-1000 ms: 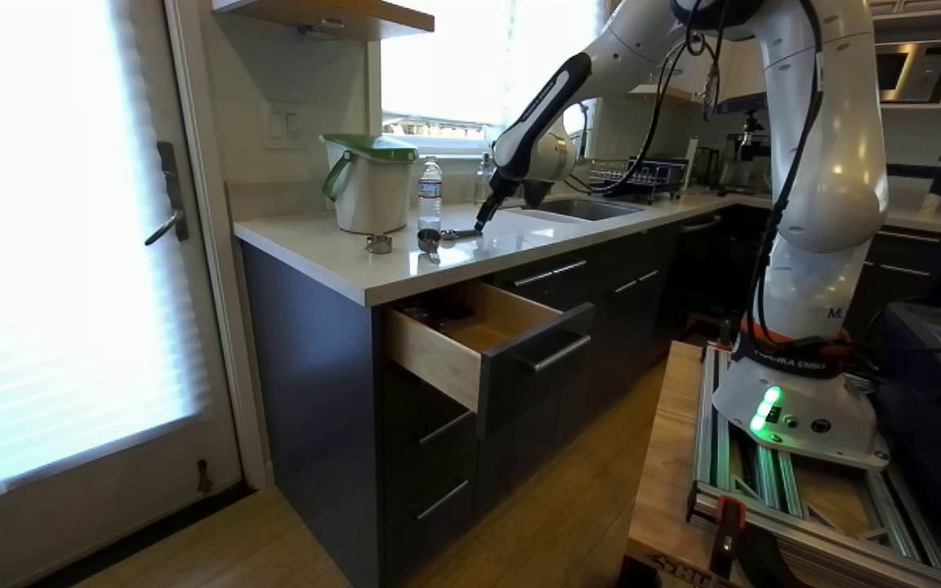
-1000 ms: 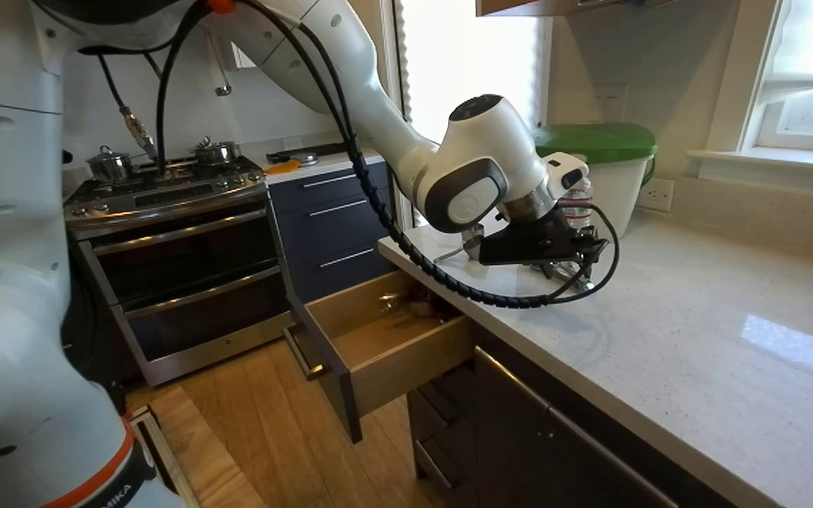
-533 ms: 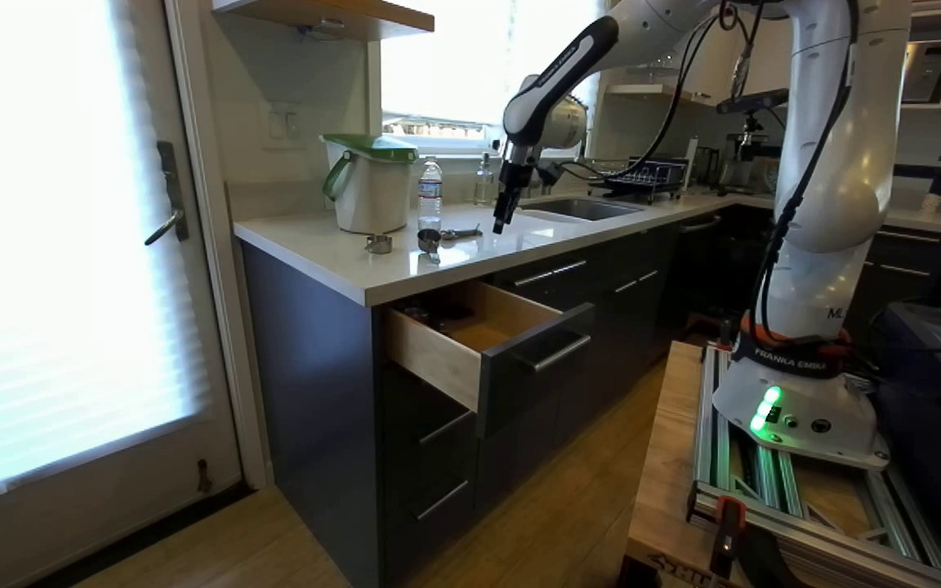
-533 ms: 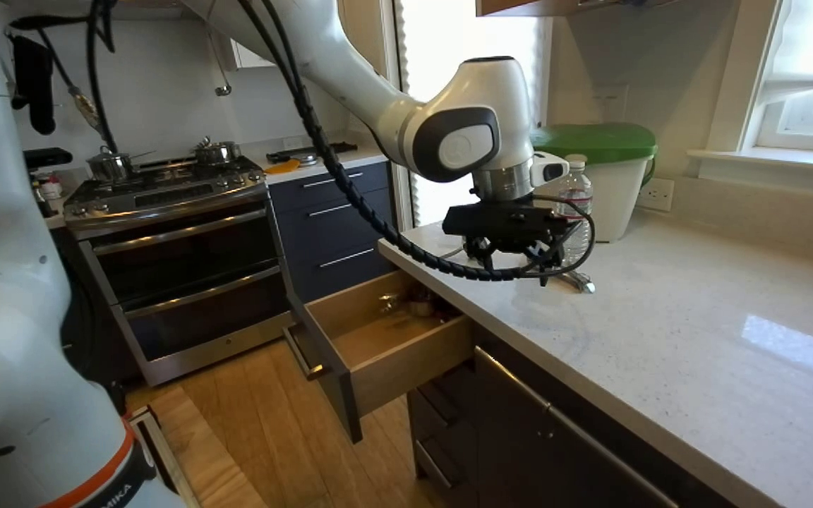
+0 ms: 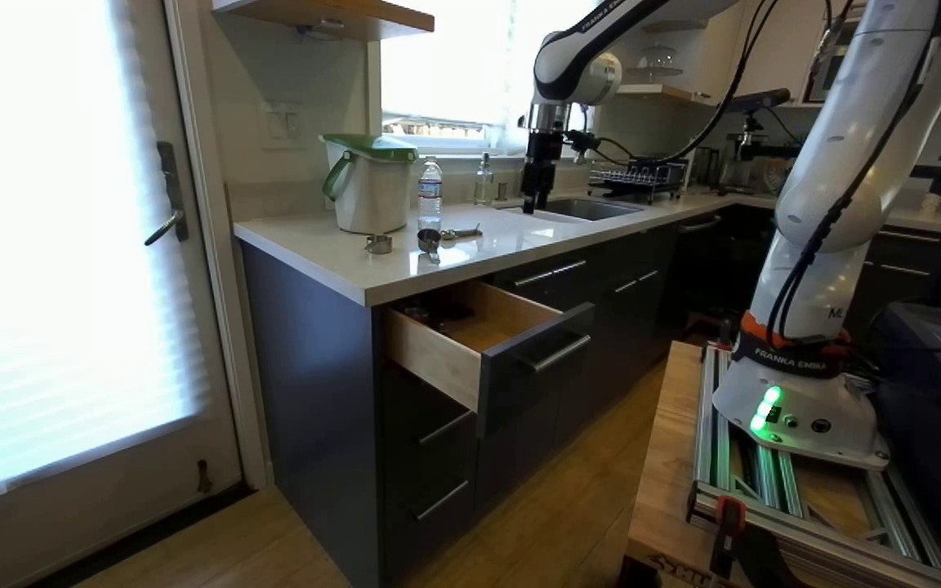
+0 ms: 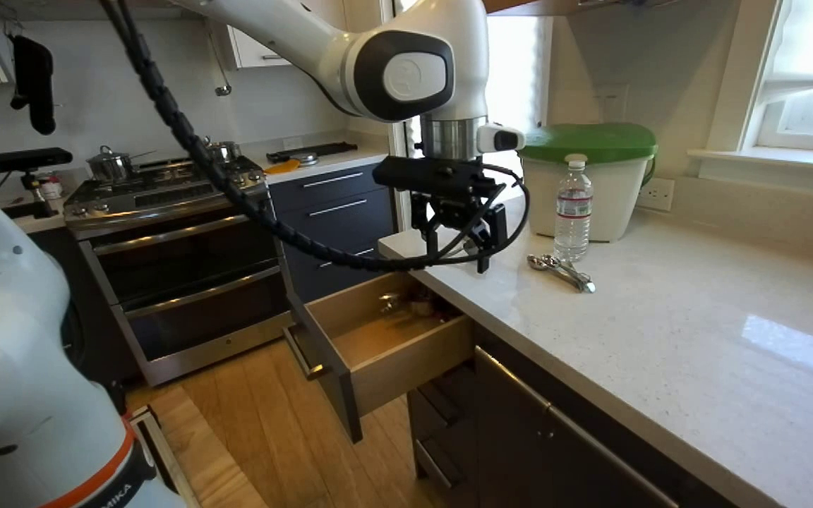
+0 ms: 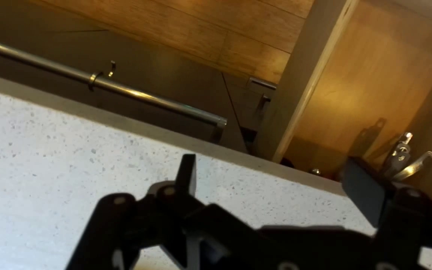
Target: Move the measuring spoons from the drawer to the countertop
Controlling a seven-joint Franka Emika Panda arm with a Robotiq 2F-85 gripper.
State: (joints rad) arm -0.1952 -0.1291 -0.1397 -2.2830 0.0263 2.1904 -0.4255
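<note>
Brightly, the silvery measuring spoons (image 6: 567, 273) glint on the white countertop (image 6: 689, 331).

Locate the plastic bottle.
In an exterior view, left of centre, the plastic bottle stands on the countertop, just right of the green-lidded bucket.

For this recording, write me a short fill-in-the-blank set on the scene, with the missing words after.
The silver metal measuring spoons lie on the smooth white countertop beside the clear plastic ____.
The shallow charcoal-fronted, light-wood drawer stands ____.
The black, flat-padded fingers hold ____.

Missing words: bottle; open; nothing.
</note>
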